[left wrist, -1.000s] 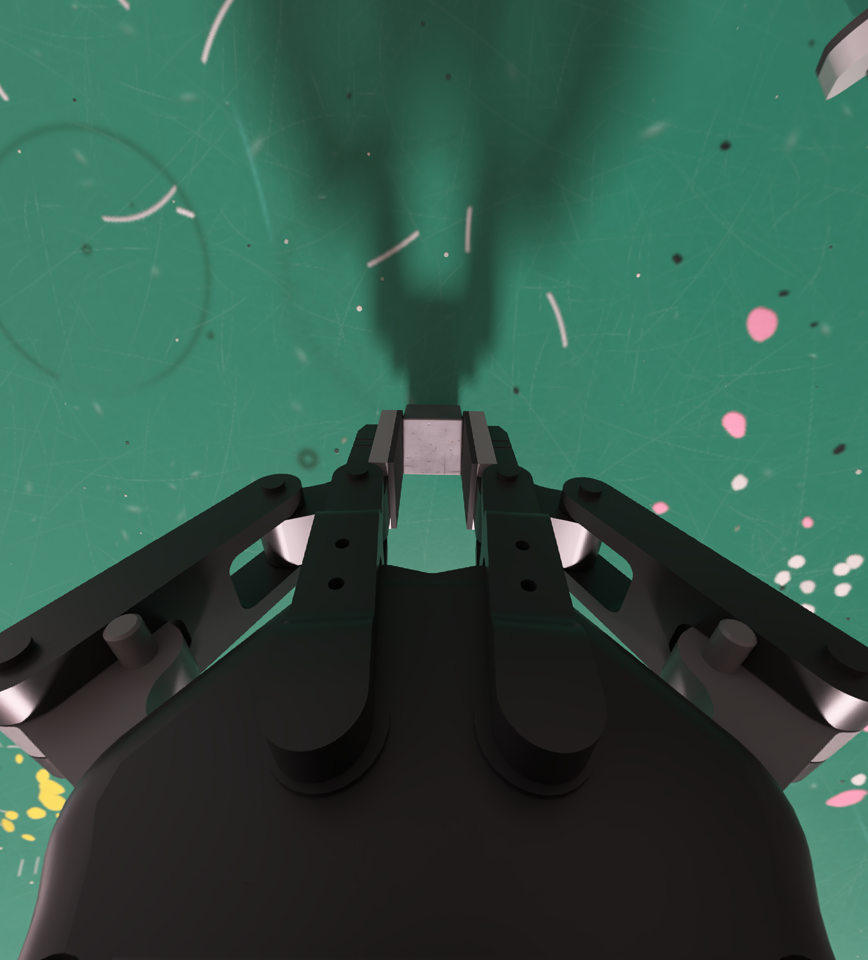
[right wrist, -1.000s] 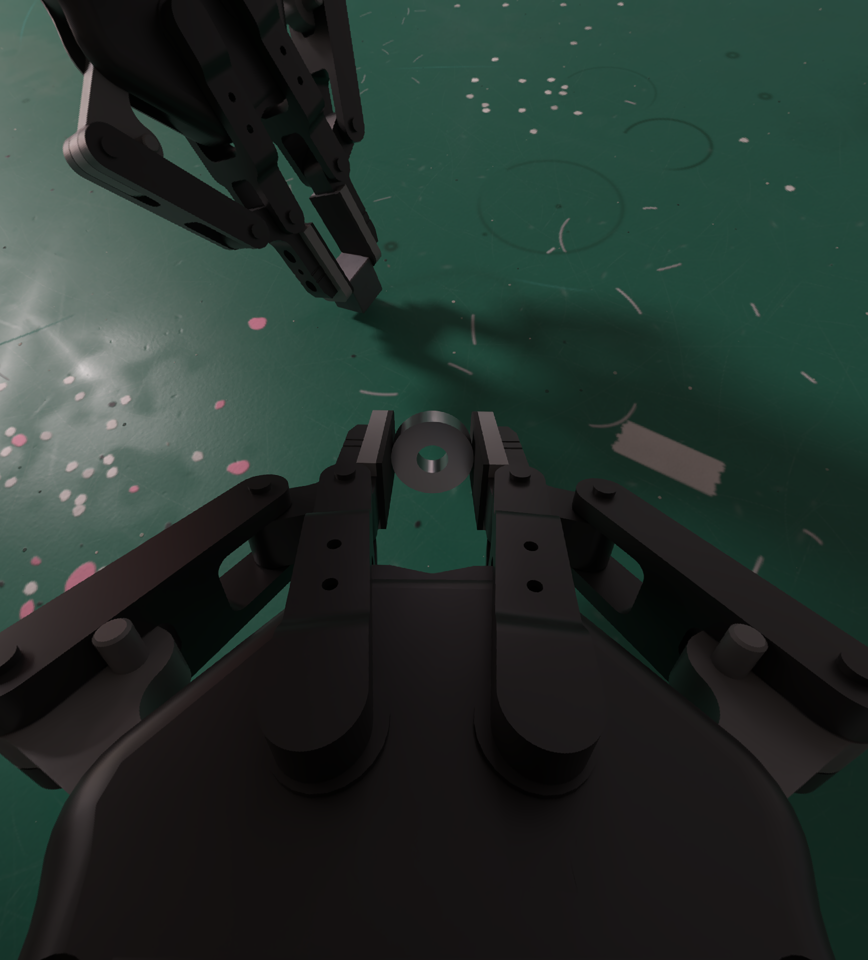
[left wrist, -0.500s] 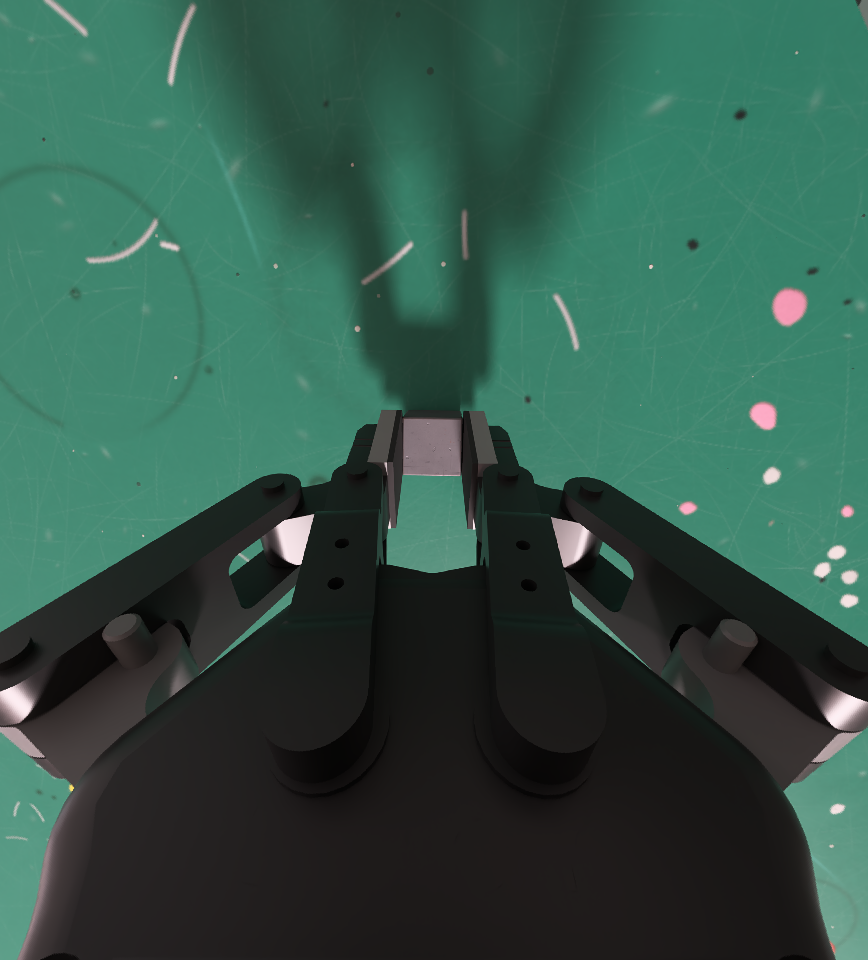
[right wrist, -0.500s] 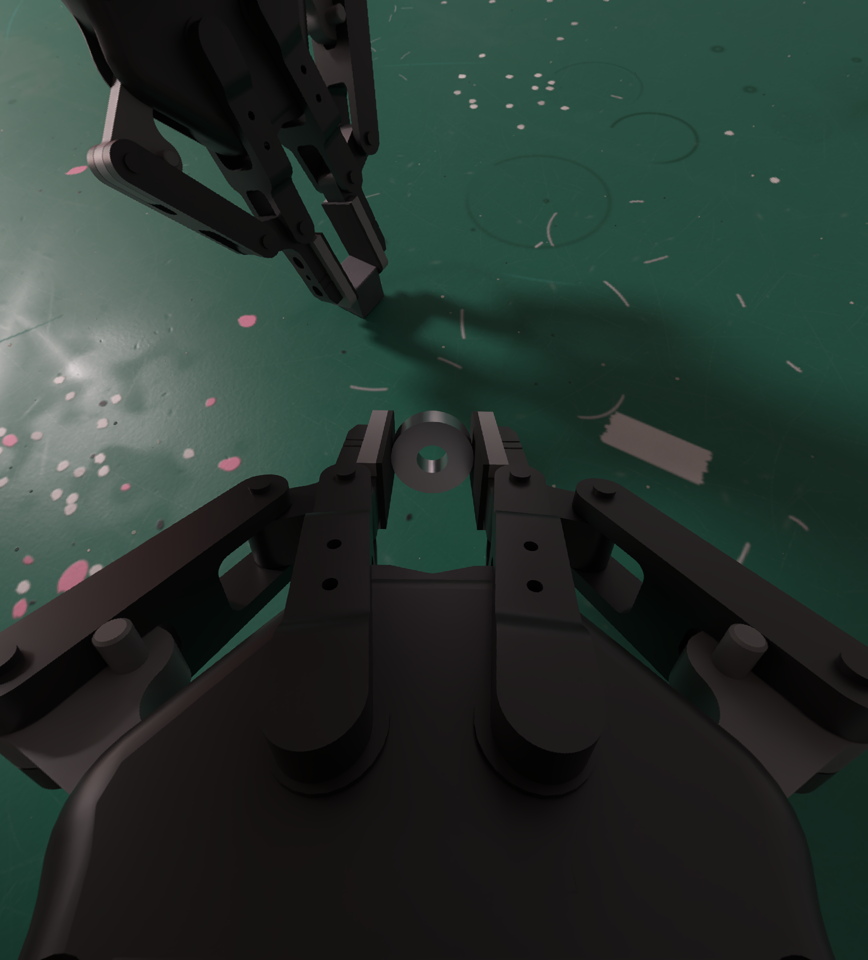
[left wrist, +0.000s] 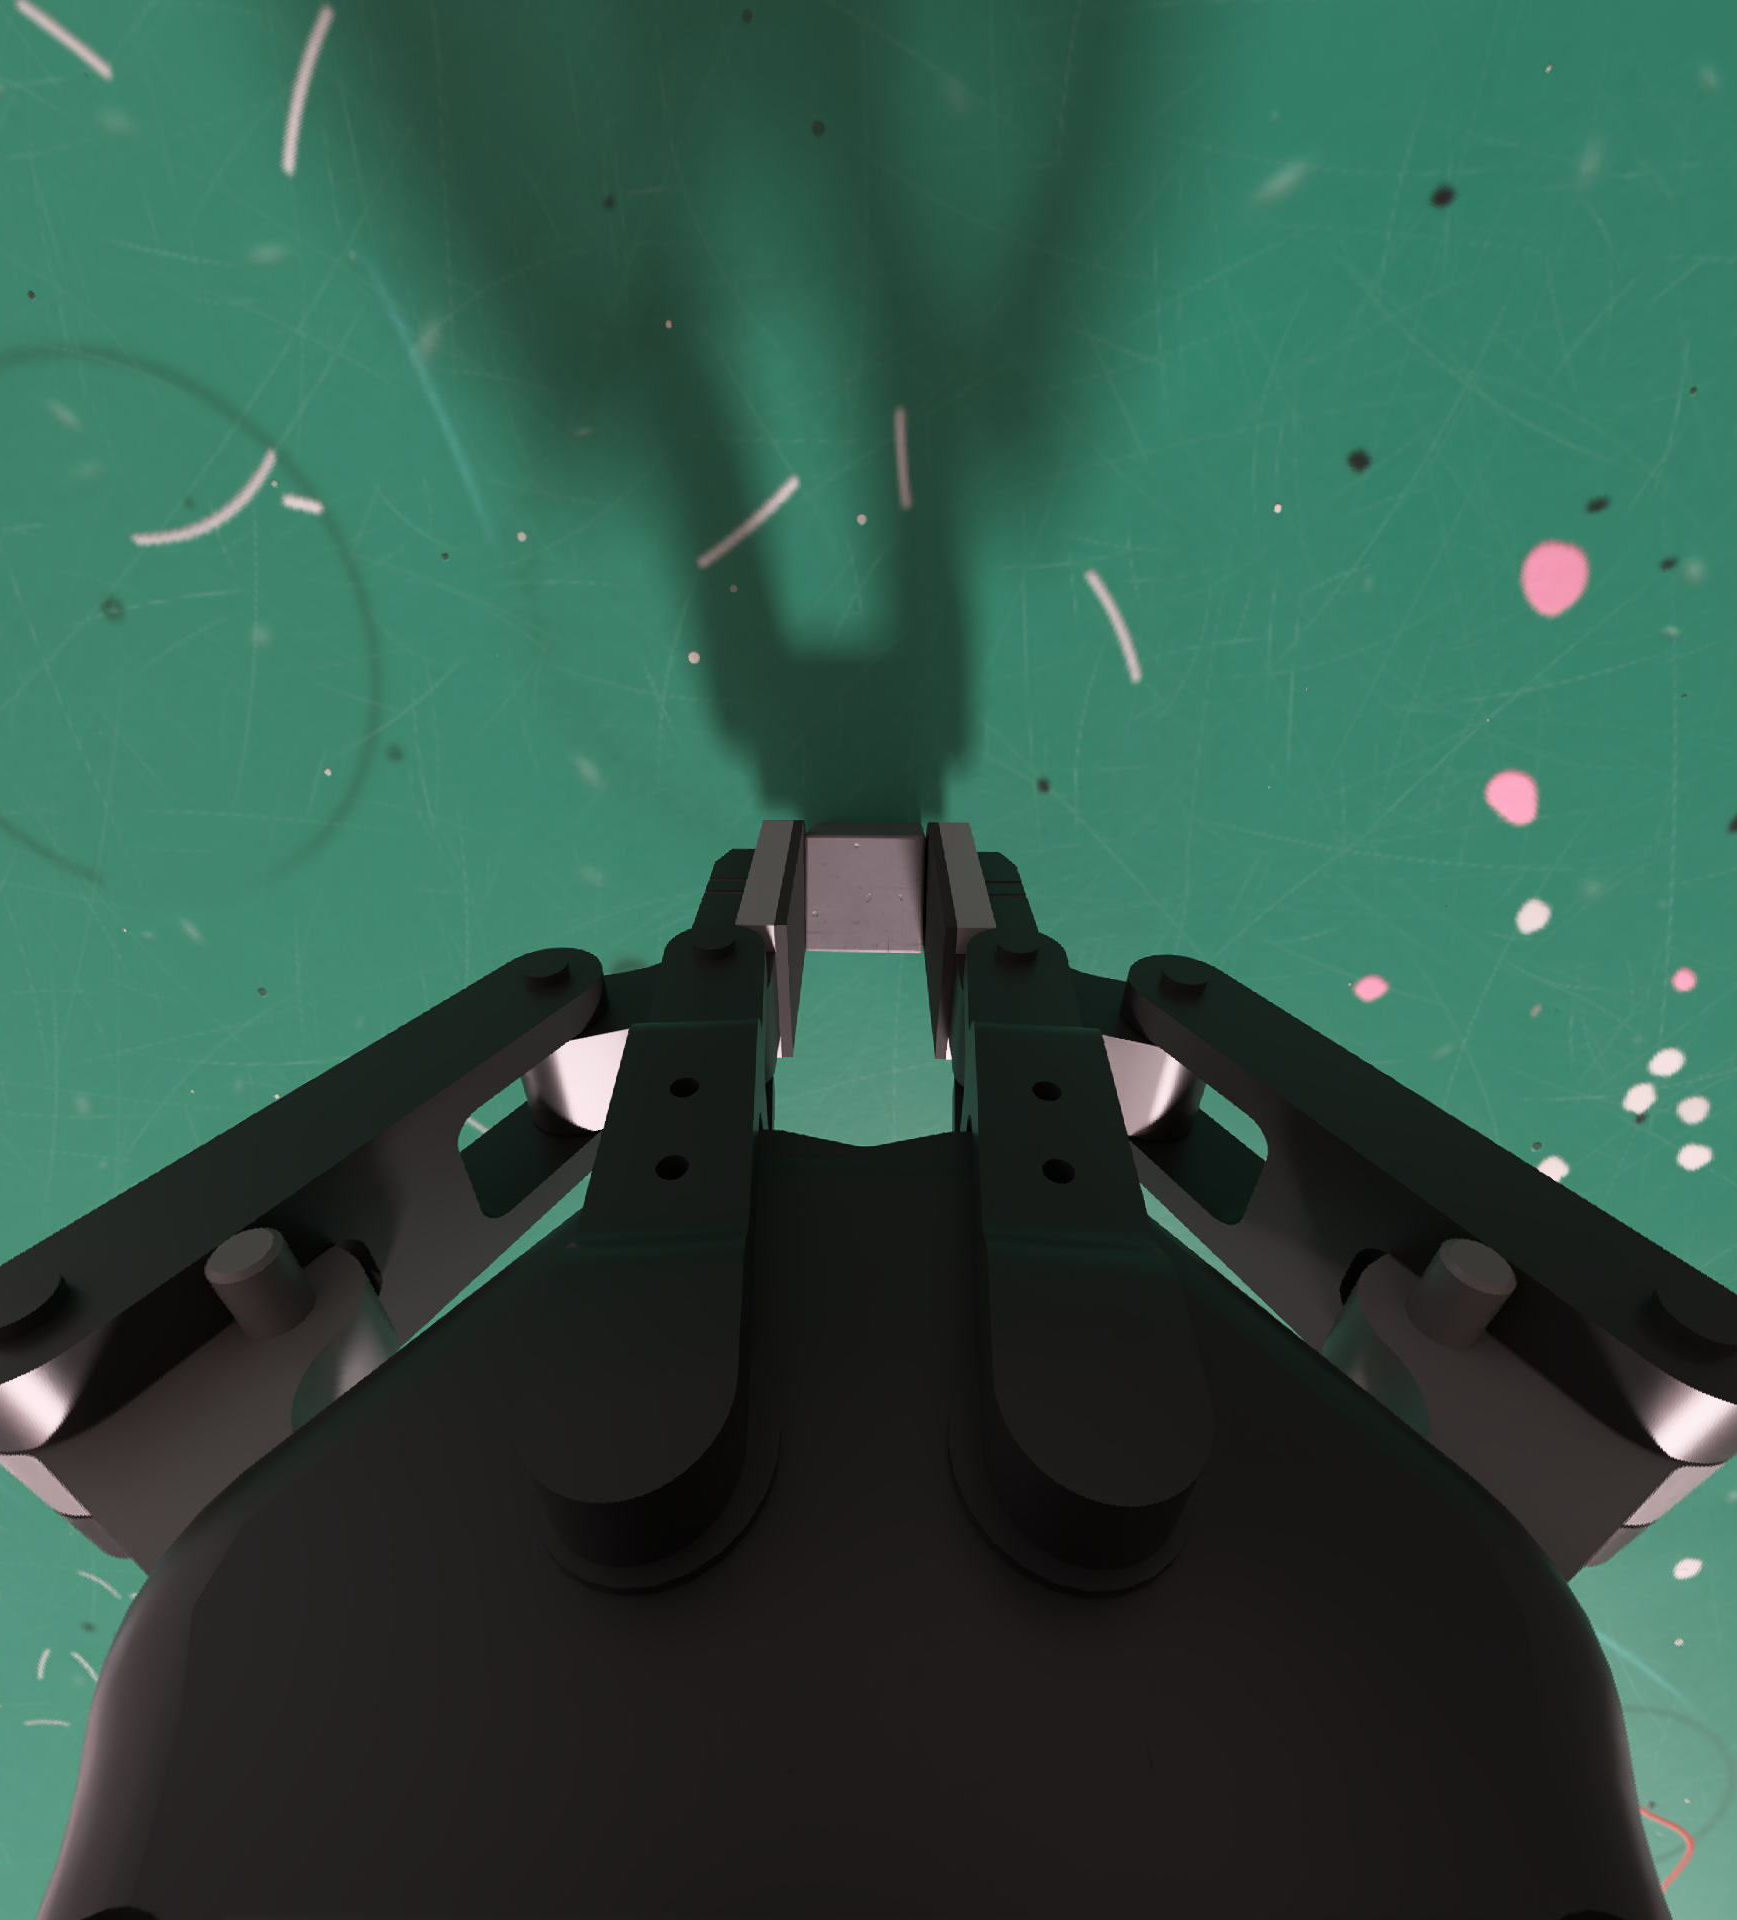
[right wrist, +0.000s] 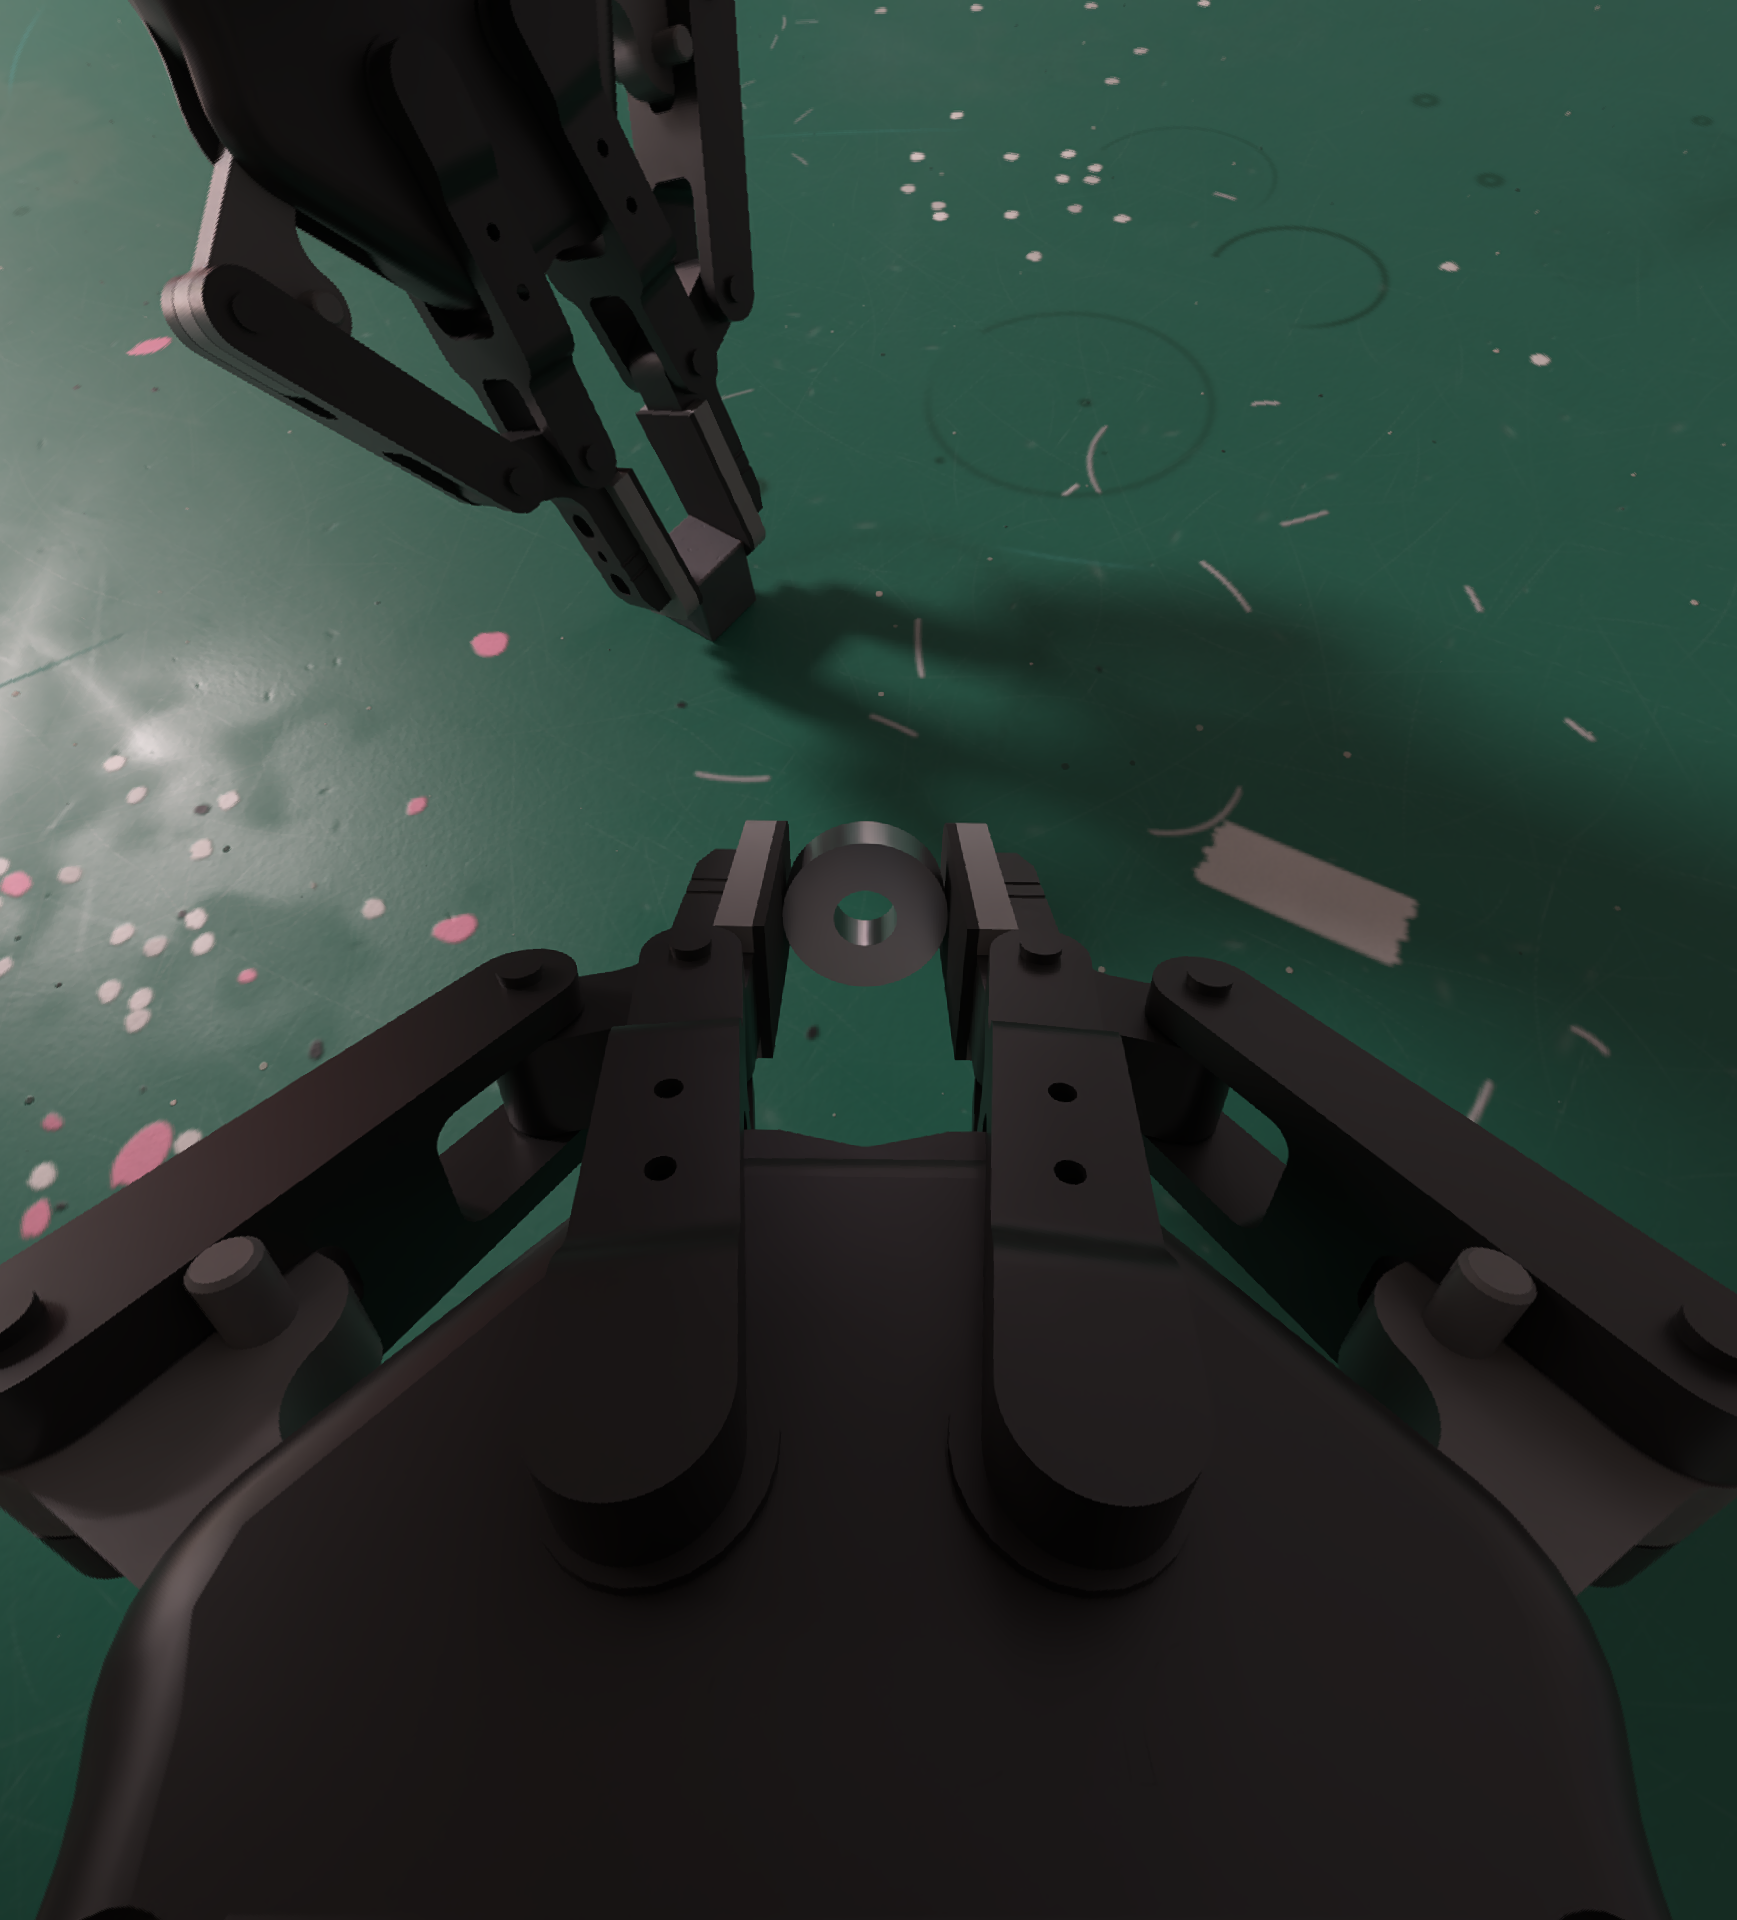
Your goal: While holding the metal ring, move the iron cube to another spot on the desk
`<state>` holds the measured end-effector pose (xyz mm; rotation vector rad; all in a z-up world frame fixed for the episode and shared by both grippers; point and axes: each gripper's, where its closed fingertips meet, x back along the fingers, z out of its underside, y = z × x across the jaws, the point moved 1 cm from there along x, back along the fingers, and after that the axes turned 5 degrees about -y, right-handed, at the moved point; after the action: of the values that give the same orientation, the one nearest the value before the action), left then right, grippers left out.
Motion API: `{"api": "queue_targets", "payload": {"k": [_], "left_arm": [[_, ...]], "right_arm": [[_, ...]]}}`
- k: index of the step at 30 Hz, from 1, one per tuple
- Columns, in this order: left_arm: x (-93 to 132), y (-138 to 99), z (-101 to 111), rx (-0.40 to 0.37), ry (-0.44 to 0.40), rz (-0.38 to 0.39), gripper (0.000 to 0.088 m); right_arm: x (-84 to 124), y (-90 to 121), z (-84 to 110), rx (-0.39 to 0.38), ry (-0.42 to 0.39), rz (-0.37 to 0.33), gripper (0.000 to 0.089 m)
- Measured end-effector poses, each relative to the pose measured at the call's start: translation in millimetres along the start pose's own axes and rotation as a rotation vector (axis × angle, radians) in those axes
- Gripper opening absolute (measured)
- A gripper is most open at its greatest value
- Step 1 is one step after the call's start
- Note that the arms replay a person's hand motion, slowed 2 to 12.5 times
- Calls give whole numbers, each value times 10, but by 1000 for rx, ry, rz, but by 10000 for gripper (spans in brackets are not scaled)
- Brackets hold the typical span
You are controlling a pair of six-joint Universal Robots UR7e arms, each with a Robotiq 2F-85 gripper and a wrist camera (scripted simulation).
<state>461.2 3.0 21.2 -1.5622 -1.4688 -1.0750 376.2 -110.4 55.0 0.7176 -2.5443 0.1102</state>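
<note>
My left gripper [left wrist: 864, 883] is shut on the iron cube [left wrist: 862, 902], a small grey block held between its pads just above the green desk [left wrist: 1259, 312]. In the right wrist view the left gripper [right wrist: 713, 582] hangs at upper left with the cube [right wrist: 710, 571] at its tips, its lowest corner at or nearly at the desk [right wrist: 1466, 520]. My right gripper [right wrist: 864, 904] is shut on the metal ring [right wrist: 864, 914], a grey ring with its hole facing the camera, held above the desk.
The desk bears scratches, faint circle marks [left wrist: 137, 623], pink and white paint spots [left wrist: 1555, 577] and a strip of grey tape [right wrist: 1305, 894] to the right of the ring. The arms' shadows fall across the middle.
The left gripper with the cube has shifted over the desk and come lower; in the right wrist view it now sits more to the right. The right gripper still holds the ring.
</note>
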Motion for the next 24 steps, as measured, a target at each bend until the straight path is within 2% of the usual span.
{"api": "queue_targets", "payload": {"k": [11,24], "left_arm": [[44,3,119,-1,22,-21,207],[82,-25,218,32,19,-22,205]], "right_arm": [[-4,-3,15,3,8,2,260],[-13,1,23,4,13,-1,260]]}}
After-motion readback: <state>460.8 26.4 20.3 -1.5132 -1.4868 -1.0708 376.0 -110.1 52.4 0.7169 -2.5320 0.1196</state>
